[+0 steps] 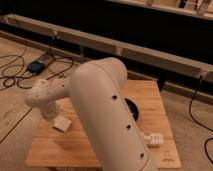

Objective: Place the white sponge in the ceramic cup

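- Camera view shows the white sponge (pixel 61 124) lying flat on the wooden tabletop (pixel 150 95), in its left front part.
- The hand (pixel 50 112) is just beside the sponge, a little above and to the left of it, under the pale wrist. I cannot tell if it touches the sponge, but it is spread.
- The big white arm (pixel 105 115) crosses the middle and covers much of the tabletop.
- A dark bowl (pixel 133 107) shows partly behind the arm, on the right.
- A small white lumpy object (pixel 154 138) lies near the right front edge.
- Black cables (pixel 12 75) lie on the floor at the left.
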Robot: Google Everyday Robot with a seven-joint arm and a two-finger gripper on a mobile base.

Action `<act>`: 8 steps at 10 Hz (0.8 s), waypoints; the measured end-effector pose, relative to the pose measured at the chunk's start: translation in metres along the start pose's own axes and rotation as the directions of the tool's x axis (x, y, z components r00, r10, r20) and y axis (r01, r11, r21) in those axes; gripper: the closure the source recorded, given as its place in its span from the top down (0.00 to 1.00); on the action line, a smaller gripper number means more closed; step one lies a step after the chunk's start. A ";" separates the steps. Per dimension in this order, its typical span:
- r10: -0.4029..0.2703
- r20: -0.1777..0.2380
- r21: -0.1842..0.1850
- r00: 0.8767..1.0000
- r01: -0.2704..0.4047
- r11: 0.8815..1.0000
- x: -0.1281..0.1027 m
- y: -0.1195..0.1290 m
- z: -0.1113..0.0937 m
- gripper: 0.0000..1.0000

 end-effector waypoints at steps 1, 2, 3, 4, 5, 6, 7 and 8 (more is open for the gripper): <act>0.000 -0.003 0.001 1.000 0.000 1.000 -0.003 -0.002 0.003 0.80; 0.001 -0.008 0.000 1.000 -0.001 1.000 -0.004 -0.003 0.007 0.80; 0.003 -0.015 -0.001 1.000 -0.003 1.000 -0.004 -0.004 0.012 0.80; 0.005 -0.021 0.000 1.000 -0.005 1.000 -0.004 -0.005 0.016 0.80; 0.008 -0.025 0.001 1.000 -0.008 1.000 -0.004 -0.007 0.019 0.80; 0.009 -0.028 0.002 1.000 -0.009 1.000 -0.004 -0.008 0.021 0.80; 0.010 -0.028 0.004 1.000 -0.010 1.000 -0.005 -0.009 0.022 0.80; 0.011 -0.029 0.004 1.000 -0.011 1.000 -0.007 -0.008 0.024 0.80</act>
